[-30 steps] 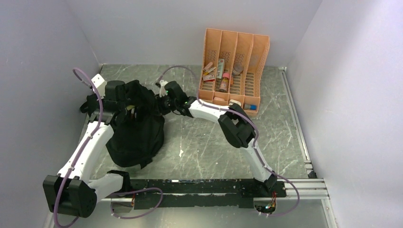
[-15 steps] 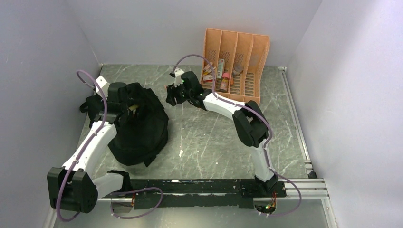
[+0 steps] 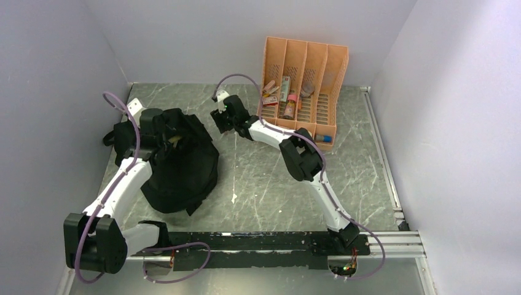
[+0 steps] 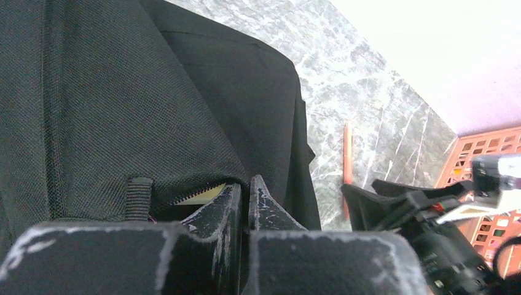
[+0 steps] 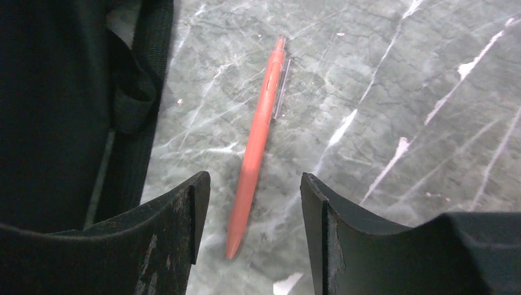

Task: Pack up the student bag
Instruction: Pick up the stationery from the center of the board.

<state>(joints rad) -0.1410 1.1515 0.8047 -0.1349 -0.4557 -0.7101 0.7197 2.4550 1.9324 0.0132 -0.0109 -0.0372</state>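
The marbled tabletop (image 3: 258,178) carries the student bag (image 3: 184,166) on its left half, slumped with its mouth toward the back wall. The orange desk organizer (image 3: 304,67) stands well apart at the back right.

The left tool (image 4: 246,190) is closed tight at the rim of the bag's opening and appears to pinch the fabric there, holding the mouth up. The right tool (image 5: 253,181) hangs open and empty over a red pen (image 5: 261,129) lying flat just beside the bag – the jaws straddle its near end.

The likely trouble is the grasp. The pen is thin and lies flat on a hard surface, so jaws that close too high could skate over it, and a hold so near one end could let it swing. The bag's strap (image 5: 132,98) sits close to the left jaw and could snag.
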